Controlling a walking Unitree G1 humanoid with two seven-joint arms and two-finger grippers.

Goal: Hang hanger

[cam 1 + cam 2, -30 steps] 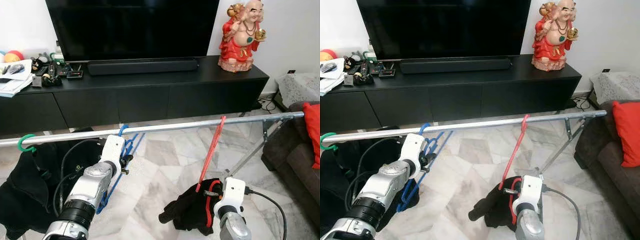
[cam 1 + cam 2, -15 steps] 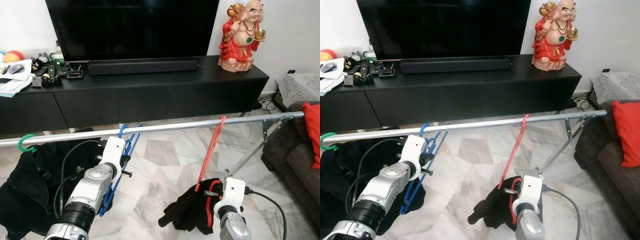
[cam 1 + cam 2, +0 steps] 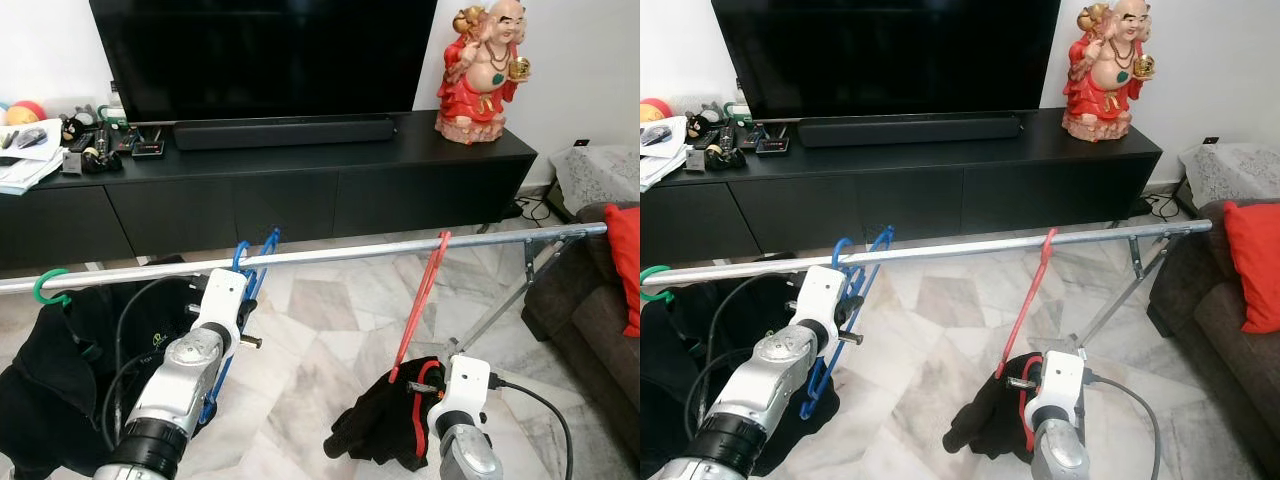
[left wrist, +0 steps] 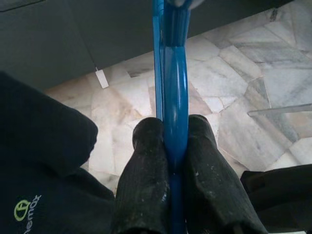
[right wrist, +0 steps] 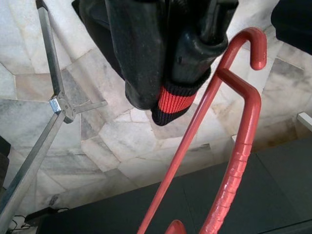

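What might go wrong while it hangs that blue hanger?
The blue hanger is pinched by the left gripper on a thin edge, so it could twist or slip before its hook seats on the rail. The red hanger sits tilted; jolting the rail might shake it off.

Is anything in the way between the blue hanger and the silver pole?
Nothing visible is. The left pincer is shut on the blue hanger, whose hooks already reach the silver pole. The green hook and red hanger hang well off to either side.
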